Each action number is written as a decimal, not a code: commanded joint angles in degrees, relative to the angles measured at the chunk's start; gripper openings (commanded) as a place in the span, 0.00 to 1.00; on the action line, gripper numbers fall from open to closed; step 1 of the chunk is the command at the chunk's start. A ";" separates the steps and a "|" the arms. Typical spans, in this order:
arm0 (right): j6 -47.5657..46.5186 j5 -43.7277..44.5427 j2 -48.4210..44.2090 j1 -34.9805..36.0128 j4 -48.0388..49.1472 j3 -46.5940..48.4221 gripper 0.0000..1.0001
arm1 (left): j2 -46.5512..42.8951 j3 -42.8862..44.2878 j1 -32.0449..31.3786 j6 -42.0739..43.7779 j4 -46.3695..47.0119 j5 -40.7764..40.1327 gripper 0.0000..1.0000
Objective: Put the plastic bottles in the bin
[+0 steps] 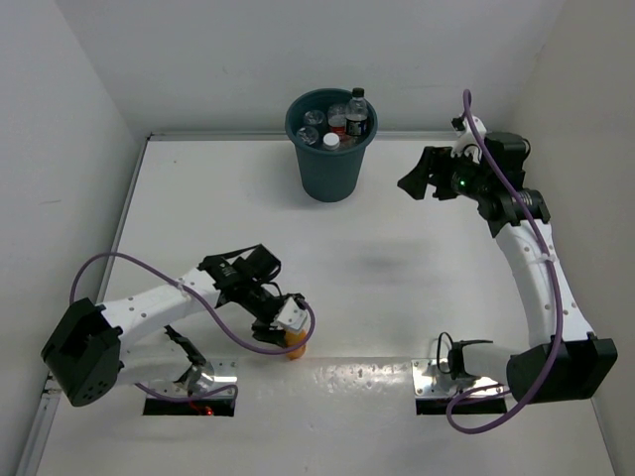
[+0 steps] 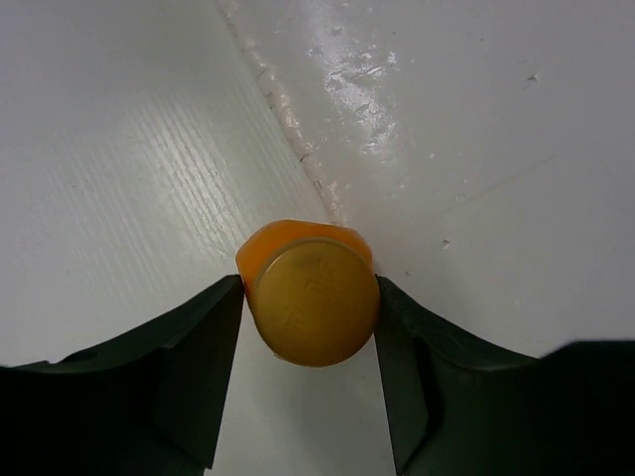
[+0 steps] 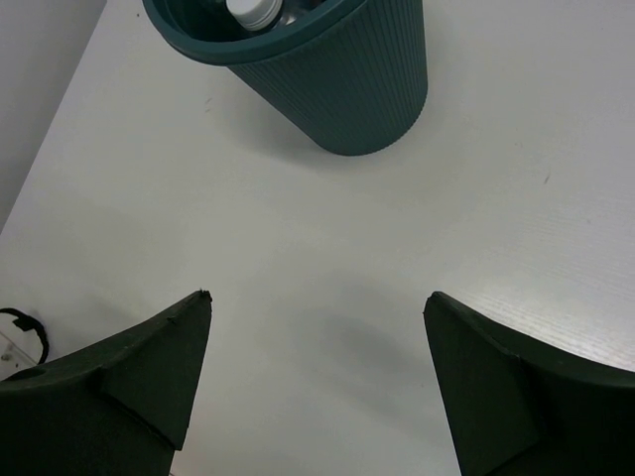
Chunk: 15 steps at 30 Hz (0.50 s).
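We see the left jaws pinching a stubby orange plastic bottle (image 1: 296, 345) (image 2: 316, 302). In the left wrist view one dark finger (image 2: 169, 367) touches each side of its round orange cap. The bottle stands upright on the white tabletop (image 1: 397, 278) (image 2: 129, 149) (image 3: 298, 248), near the front edge, between the two arm bases and nearer the left one, well apart from the bin. The left arm (image 1: 149, 302) reaches low across the tabletop to it.

The round dark teal plastic bin (image 1: 330, 177) (image 3: 347, 89) stands at the far edge, near the back wall. Inside it we see several clear plastic bottles (image 1: 342, 119), one with a black cap (image 1: 357, 94) rising above the rim and one with a white cap (image 1: 330, 141) (image 3: 253, 10).

The right jaws are spread wide and hold nothing. The right arm (image 1: 536, 268) carries them above the tabletop, to the right of the bin, pointing toward it.
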 commanded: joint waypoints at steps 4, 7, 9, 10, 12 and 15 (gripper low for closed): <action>-0.58 -1.16 0.22 -0.35 1.31 0.25 0.85 | -0.29 1.29 -0.70 -1.07 2.08 2.29 0.46; -0.50 -1.42 0.14 -0.26 1.32 -0.10 0.83 | -0.29 4.70 0.69 -4.05 2.08 4.13 0.31; -0.84 -1.60 0.14 -0.35 1.14 -0.10 0.82 | -0.29 7.69 1.75 -6.34 2.08 4.75 0.25; -0.93 -1.60 0.05 -0.35 0.88 -0.10 0.82 | -0.29 9.54 2.28 -9.05 2.08 5.54 0.22; -1.55 -1.60 -0.12 -0.35 0.17 -0.19 0.81 | -0.29 16.85 4.66 -13.80 2.08 6.07 0.13; -2.17 -1.60 -1.09 -0.70 0.08 -0.45 0.81 | 3.03 29.47 8.86 -26.05 6.10 3.89 0.09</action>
